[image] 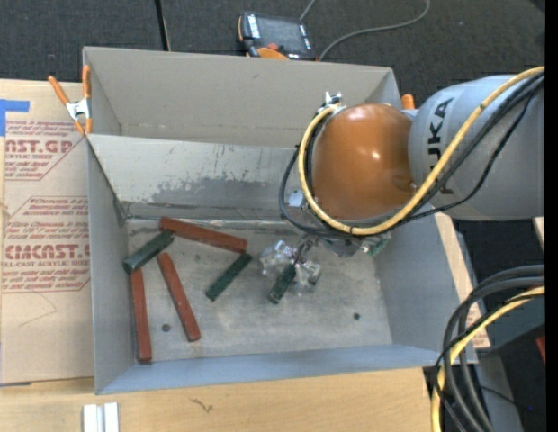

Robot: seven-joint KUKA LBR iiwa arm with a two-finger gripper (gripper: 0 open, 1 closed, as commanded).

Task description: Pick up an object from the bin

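A short dark green rectangular block (pixel 279 290) lies tilted on the floor of the grey metal bin (pixel 261 360), right of the floor's middle and towards the right wall. Its lower end points to the front wall and its upper end runs up under the gripper (pixel 293 267). The gripper is low over the floor at that upper end. Its pale, see-through fingers (pixel 278 257) look spread, one on the block's left and one on its right. Whether they touch the block cannot be told.

Above the gripper sits the rounded orange cover (pixel 360 160) of the wrist, ringed by a yellow cable, and behind it the grey arm (pixel 481 151) reaches in over the bin's right rim.

Just to the left of the block, apart from it, lies a second dark green stick (pixel 228 276), slanted the same way. Further left, a long red-brown stick (pixel 203 233) lies along the foot of the back slope. A third dark green stick (pixel 148 252) lies near its left end, by the left wall. Below these, two more red-brown sticks lie well apart from the gripper: one slanted (pixel 179 297) and one nearly upright in the view (pixel 140 315), along the left wall.
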